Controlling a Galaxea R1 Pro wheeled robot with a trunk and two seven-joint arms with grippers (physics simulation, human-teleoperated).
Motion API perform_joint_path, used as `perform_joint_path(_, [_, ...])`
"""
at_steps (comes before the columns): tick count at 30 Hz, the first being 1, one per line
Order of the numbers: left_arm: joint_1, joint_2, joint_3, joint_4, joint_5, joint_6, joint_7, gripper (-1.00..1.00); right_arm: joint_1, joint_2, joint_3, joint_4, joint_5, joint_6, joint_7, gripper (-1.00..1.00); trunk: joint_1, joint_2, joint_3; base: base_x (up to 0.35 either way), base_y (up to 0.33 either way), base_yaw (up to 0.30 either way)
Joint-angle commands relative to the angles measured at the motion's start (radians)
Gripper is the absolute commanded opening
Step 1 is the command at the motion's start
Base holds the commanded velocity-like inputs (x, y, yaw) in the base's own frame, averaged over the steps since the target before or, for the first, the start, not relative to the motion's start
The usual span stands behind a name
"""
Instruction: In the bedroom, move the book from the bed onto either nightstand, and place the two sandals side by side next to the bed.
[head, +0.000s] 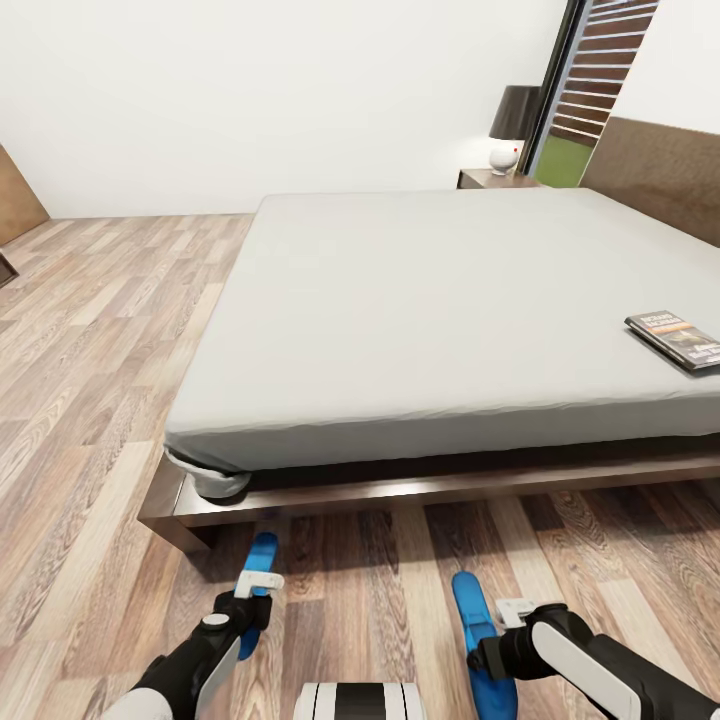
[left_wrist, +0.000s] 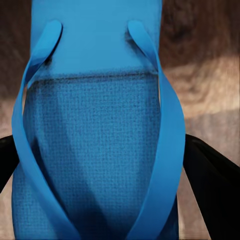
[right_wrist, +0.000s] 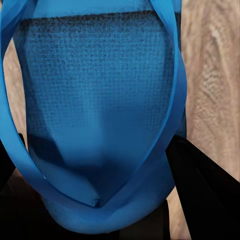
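Each of the 2 grippers grasps a bright blue sandal: the left gripper (head: 243, 610) holds the left sandal (head: 258, 563), the right gripper (head: 492, 655) the right sandal (head: 472, 608), both over the plank floor (head: 90, 420) before the bed (head: 440, 300). Beyond the right gripper, the dark book (head: 676, 339) lies on the grey mattress.

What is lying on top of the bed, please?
On the grey mattress of the bed lies one book, flat, near the side toward the headboard. Nothing else is seen on it. The mattress runs past the picture's right edge, so that part cannot be checked.
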Motion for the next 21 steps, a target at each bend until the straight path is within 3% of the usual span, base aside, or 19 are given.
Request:
perform_joint_path(1, [-0.002,0.000,-0.004,-0.002,0.007,0.010,0.007,-1.00,-0.002,-0.001,0.003,-0.002,-0.011,0.001,-0.012,-1.00,0.000,0.000,-0.001,0.000,0.000,0.000])
perform_joint_path(7, [-0.007,-0.003,0.012,0.000,0.005,0.025,0.007,-1.00,-0.004,0.000,-0.034,-0.002,-0.010,0.008,-0.012,-1.00,0.000,0.000,-0.001,0.000,0.000,0.000])
perform_joint_path(21, [-0.007,-0.005,0.016,0.003,0.008,0.026,0.006,-1.00,-0.006,0.002,-0.067,0.001,-0.005,0.007,-0.012,-1.00,0.000,0.000,-0.001,0.000,0.000,0.000])
